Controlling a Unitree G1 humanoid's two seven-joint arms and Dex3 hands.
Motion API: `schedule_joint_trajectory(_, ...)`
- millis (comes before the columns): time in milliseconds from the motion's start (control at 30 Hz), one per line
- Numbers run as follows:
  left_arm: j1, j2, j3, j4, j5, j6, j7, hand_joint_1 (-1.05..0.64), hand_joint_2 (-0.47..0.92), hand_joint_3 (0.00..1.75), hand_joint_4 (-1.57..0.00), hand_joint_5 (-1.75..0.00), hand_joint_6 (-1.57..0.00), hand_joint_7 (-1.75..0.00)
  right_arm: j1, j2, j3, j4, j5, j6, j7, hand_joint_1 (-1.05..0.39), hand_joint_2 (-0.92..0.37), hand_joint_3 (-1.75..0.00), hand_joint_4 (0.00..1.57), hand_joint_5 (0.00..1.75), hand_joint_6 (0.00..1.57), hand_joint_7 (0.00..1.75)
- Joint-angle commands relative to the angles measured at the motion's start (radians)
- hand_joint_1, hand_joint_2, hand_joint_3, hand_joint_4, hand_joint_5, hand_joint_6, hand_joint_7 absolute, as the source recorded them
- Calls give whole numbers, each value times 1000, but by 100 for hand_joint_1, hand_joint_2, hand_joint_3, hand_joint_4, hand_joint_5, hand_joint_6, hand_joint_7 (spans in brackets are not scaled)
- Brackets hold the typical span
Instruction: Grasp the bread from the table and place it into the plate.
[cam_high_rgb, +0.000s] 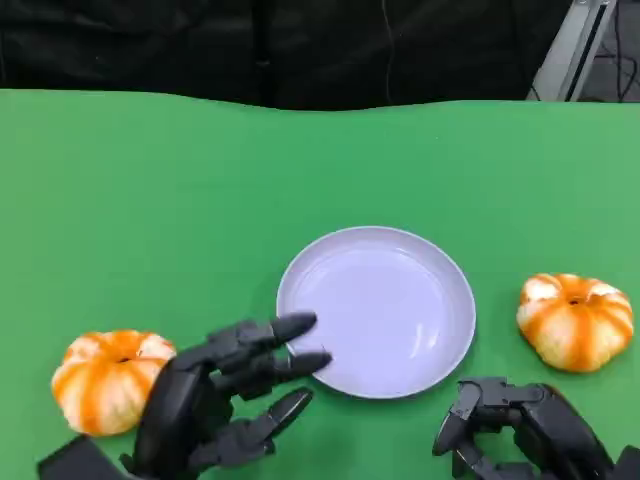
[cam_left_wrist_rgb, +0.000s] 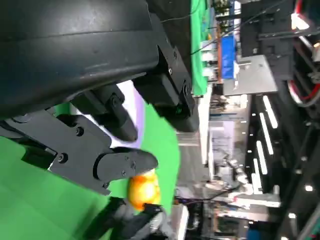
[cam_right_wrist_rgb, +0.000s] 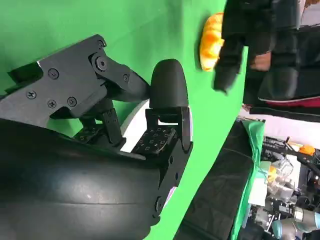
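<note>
Plate (cam_high_rgb: 377, 310) sits mid-surface (cam_high_rgb: 150, 200), bare. One bread (cam_high_rgb: 105, 378) lies left of plate, another bread (cam_high_rgb: 576, 320) right. Left hand (cam_high_rgb: 215, 405), fingers spread and empty, hovers between left bread and plate. Right hand (cam_high_rgb: 520, 430), fingers curled, holds nothing.

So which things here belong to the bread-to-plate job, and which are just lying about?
Job:
- left bread, on the table by the left hand
- right bread, near the right hand
- plate, nothing in it
- both hands hold nothing

Lying about:
- green table (just the surface)
- black backdrop behind it
</note>
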Motion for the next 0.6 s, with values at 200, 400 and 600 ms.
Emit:
schedule_joint_trajectory(200, 34, 51, 45, -149, 82, 13, 88, -50, 92, 19, -48, 0, -35, 0, -4, -9, -11, 4, 12, -8, 1, -13, -64, -91, 82, 146, 85, 115)
schedule_joint_trajectory(400, 53, 103, 96, -263, 190, 34, 194, -57, 92, 23, -45, 0, -33, 0, -3, -7, -11, 5, 10, -10, 0, -13, -64, -92, 82, 146, 86, 115)
schedule_joint_trajectory(600, 75, 219, 162, -390, 460, 116, 319, -48, 92, 15, -51, -2, -41, -3, -2, -7, -10, 2, 14, -12, 5, -13, -64, -93, 82, 145, 86, 116)
